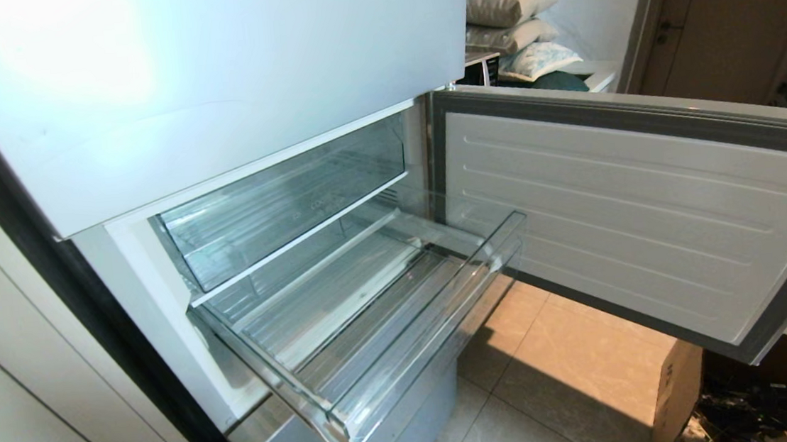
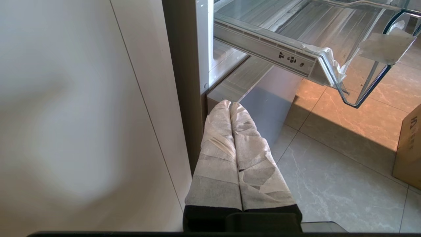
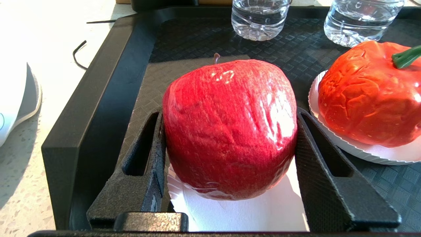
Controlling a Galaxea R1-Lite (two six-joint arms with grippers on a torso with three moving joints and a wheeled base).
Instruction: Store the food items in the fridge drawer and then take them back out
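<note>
In the right wrist view a shiny red apple is held above a white paper plate in a black tray. My right gripper is shut on the apple, its black fingers pressed against both sides. Beside it, a round orange-red fruit with a green stem lies on its own paper plate. The fridge drawer is pulled out and holds nothing; only the tip of my left gripper shows in the head view. My left gripper hangs shut, low beside the fridge, below the drawer's corner.
Two clear water bottles stand at the tray's far end. The tray rests on a pale speckled counter. The fridge door swings open to the right. A cardboard box sits on the tiled floor below it.
</note>
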